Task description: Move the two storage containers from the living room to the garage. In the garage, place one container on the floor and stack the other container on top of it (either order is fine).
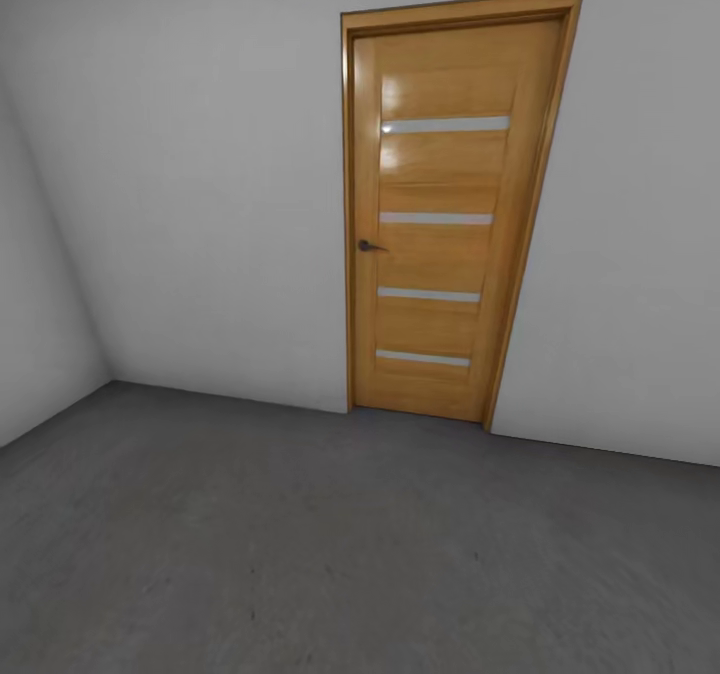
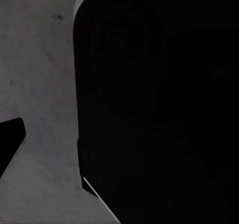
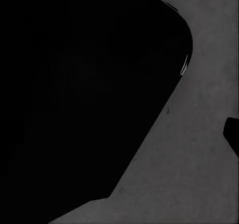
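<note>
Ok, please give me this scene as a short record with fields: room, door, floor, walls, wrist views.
room: bare, looks like the garage
door: honey-wood door, shut, four frosted strips, dark handle on its left side in the head view
floor: dark grey concrete floor, mottled
walls: plain white-grey wall, corner at the head view's left
wrist views: dark robot body close up, with grey floor beside it; jaws not readable

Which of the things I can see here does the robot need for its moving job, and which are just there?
Belongs to the job:
- the grey concrete floor, where the containers are to be stacked
- the garage walls, marking the room it must reach

Just there:
- the wooden door, shut
- its dark handle
- a dark rounded body close to each wrist camera
</note>
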Controlling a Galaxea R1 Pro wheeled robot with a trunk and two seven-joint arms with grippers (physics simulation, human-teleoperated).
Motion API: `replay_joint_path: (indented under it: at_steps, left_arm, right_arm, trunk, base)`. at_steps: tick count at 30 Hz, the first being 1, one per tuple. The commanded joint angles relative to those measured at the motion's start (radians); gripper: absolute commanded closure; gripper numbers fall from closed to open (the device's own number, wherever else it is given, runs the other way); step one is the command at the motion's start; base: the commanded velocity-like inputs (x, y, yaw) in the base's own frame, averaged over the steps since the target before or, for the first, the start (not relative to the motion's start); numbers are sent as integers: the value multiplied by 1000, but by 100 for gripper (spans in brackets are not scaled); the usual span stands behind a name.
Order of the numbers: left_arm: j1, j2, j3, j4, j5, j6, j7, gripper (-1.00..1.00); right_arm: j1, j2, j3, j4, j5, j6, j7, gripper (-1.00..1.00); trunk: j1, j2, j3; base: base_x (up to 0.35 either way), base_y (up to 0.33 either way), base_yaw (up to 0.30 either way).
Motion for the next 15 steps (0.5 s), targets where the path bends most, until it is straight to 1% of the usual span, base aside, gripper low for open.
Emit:
replay_joint_path:
  at_steps: [1, 15]
  left_arm:
    - [0, 0, 1, -1, 0, -1, 0, -100]
    - [1, -1, 2, -1, 2, -2, 1, -100]
  right_arm:
    - [0, 0, 4, 0, -3, -3, 0, -100]
    - [0, 0, 6, 0, -3, -3, 0, -100]
  trunk:
    - [1, 0, -1]
    - [1, 0, -1]
  base:
    - [322, 0, 0]
    - [322, 0, 0]
